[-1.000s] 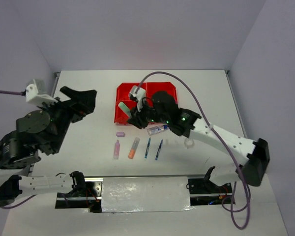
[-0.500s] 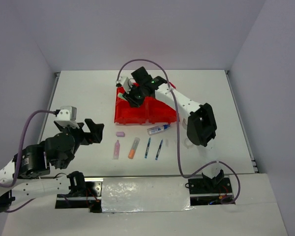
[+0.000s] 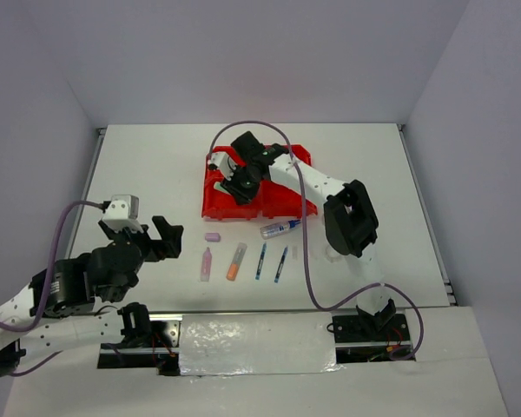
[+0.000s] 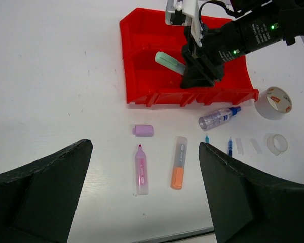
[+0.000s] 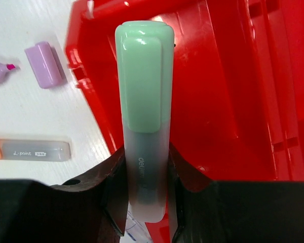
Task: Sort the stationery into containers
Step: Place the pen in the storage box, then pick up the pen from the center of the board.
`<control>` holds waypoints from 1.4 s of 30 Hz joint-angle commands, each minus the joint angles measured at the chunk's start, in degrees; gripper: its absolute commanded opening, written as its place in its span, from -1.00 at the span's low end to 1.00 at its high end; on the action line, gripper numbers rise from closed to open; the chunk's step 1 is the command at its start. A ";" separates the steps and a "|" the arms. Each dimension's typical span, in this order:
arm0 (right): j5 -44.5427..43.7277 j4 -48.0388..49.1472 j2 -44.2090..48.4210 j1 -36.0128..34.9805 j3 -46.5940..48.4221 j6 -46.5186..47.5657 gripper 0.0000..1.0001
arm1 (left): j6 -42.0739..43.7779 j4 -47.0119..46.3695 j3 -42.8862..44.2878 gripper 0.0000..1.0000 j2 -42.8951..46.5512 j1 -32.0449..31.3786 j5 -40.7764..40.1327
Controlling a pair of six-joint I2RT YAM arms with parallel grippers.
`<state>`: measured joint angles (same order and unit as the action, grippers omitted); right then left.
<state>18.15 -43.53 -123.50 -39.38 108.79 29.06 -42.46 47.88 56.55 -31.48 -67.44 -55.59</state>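
Note:
My right gripper (image 5: 146, 167) is shut on a green highlighter (image 5: 144, 116) and holds it above the left side of the red containers (image 5: 228, 96). The left wrist view shows this highlighter (image 4: 169, 62) sticking out leftward over the containers (image 4: 142, 76). On the table in front lie a purple highlighter cap (image 4: 143, 130), a pink highlighter (image 4: 141, 169), an orange highlighter (image 4: 179, 169), two blue pens (image 3: 260, 261), a blue-capped glue tube (image 4: 219, 117) and two tape rolls (image 4: 273, 101). My left gripper (image 4: 147, 202) hangs open to the left of the pink and orange highlighters, holding nothing.
The right arm (image 3: 330, 195) reaches over the containers' near right corner, with its cable (image 3: 308, 261) looping above the pens. The left arm (image 3: 87, 278) sits at the near left. Walls close the table at the back and sides.
The right gripper lowered the green highlighter over the containers' left side. The left arm dropped back toward the near left, gripper still open.

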 commanded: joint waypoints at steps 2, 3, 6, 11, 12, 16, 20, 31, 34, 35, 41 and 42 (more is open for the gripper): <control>-0.75 2.04 2.39 -0.26 -1.65 -0.23 -0.39 | -4.74 1.34 0.40 0.99 -3.40 -0.15 0.83; -0.92 1.78 2.65 -0.35 -1.57 -0.23 -0.35 | -5.18 1.52 0.92 0.99 -4.80 -0.15 0.92; -1.19 2.83 4.49 -0.44 -1.30 -0.93 0.11 | -7.55 4.41 2.41 0.99 -8.05 -0.15 1.45; -0.92 5.03 8.80 -0.26 -1.04 -1.46 0.87 | -8.69 4.07 1.63 0.99 -9.74 -0.15 4.00; -1.36 5.73 9.68 -0.09 -0.78 -1.81 0.87 | -8.96 3.98 0.85 0.99 -9.39 -0.15 4.18; -4.25 9.41 13.18 0.61 -1.12 -8.02 0.85 | -12.19 3.80 -1.53 0.99 -9.29 -0.15 4.62; -4.89 15.48 19.34 0.79 -6.30 -16.74 0.80 | -16.77 5.38 -4.08 0.99 -12.72 -0.15 5.76; -30.00 15.59 19.01 -1.14 -14.49 -43.28 0.40 | -25.13 4.68 -7.77 0.99 -16.76 -0.06 10.67; -33.26 12.68 17.16 -1.58 -13.08 -46.28 0.37 | -25.39 4.24 -9.00 0.99 -18.61 -0.06 12.87; -34.75 12.24 17.15 -1.84 -13.17 -47.07 0.36 | -25.31 3.28 -10.31 0.99 -19.31 -0.06 13.49; -29.76 15.49 19.26 -4.04 -17.47 -50.49 0.36 | -23.82 -4.36 -17.35 0.95 -21.07 0.46 18.23; -29.06 16.10 19.79 -4.83 -19.39 -52.42 0.35 | -23.12 -6.46 -17.96 0.91 -21.68 0.99 18.76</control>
<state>-11.73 -29.63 -106.85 -42.02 92.03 -18.31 -66.19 47.27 40.10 -52.21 -67.24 -39.77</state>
